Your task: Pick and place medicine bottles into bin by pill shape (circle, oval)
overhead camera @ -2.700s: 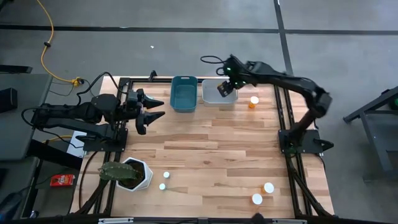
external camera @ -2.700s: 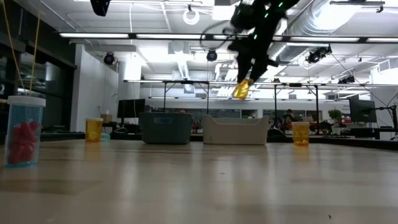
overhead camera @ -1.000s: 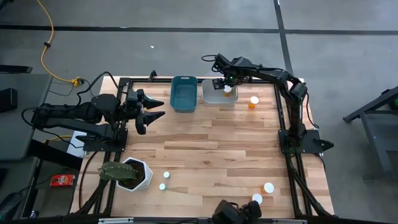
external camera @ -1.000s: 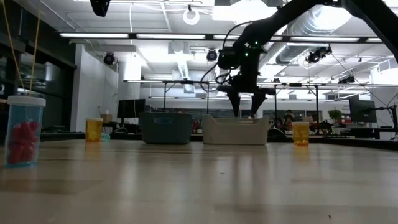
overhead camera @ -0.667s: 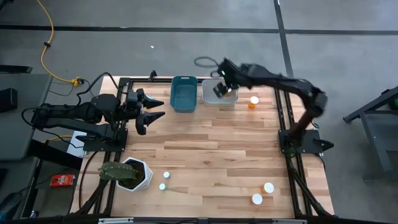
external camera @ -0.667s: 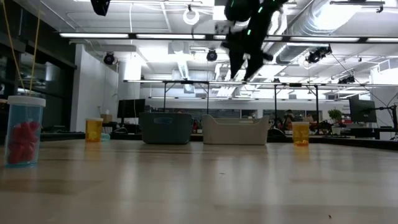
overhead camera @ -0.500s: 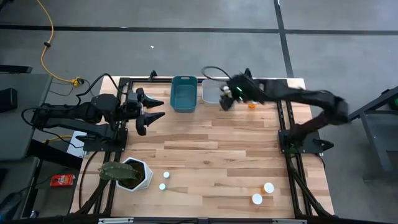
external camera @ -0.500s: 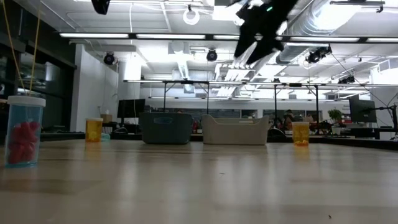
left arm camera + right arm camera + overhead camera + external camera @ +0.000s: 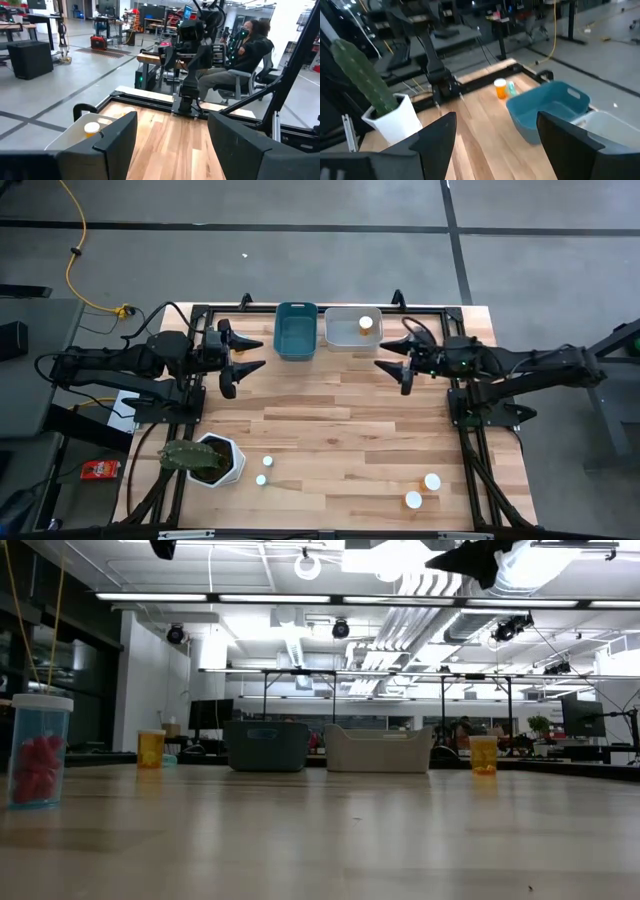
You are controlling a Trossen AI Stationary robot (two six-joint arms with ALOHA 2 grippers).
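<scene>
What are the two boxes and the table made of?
The blue bin looks like smooth moulded plastic: even colour, rounded corners, a rolled rim. The white bin beside it looks like the same sort of plastic, slightly see-through at its walls, though that is hard to be sure of. The table looks like pale wood planks, with visible grain lines and board seams.
</scene>
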